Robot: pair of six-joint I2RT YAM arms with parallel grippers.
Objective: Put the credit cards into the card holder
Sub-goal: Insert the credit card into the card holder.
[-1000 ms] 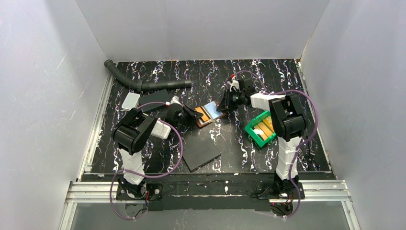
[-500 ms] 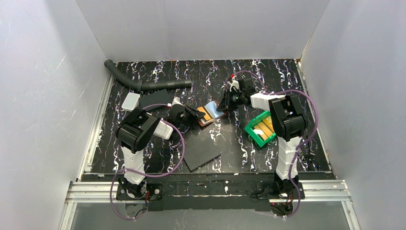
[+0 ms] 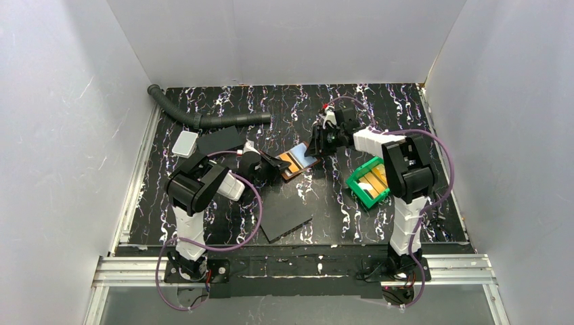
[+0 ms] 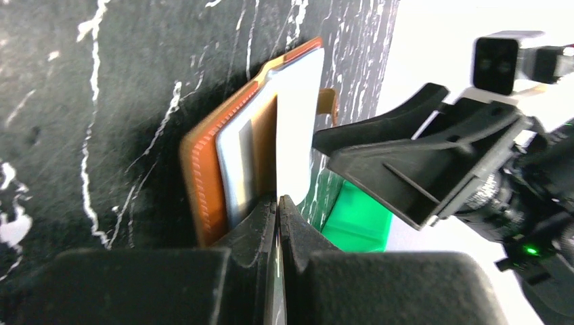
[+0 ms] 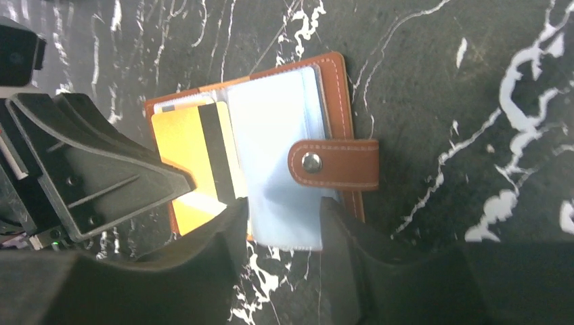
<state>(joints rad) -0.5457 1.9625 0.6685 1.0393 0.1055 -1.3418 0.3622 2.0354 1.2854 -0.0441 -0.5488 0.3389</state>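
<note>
The brown leather card holder [image 3: 298, 161] lies open mid-table, its snap tab [image 5: 335, 164] over clear sleeves. My left gripper [image 3: 275, 163] is at its left edge, shut on an orange-yellow credit card [image 5: 189, 145] with a black stripe. The card lies partly in the holder's left side. In the left wrist view the gripper [image 4: 278, 200] pinches that card [image 4: 298, 128] edge-on against the holder [image 4: 202, 183]. My right gripper [image 3: 318, 143] is at the holder's right. In the right wrist view it [image 5: 284, 217] is open, with its fingers either side of the sleeves' near edge.
A green plastic bin [image 3: 359, 187] with more orange cards stands right of the holder. A dark grey slab [image 3: 284, 215] lies in front and another [image 3: 220, 141] at the left, by a small white block [image 3: 185, 143]. A corrugated hose [image 3: 210, 120] lies at the back left.
My left gripper has moved right towards the holder with the card. The holder has hardly moved, and my right gripper has shifted slightly to the left.
</note>
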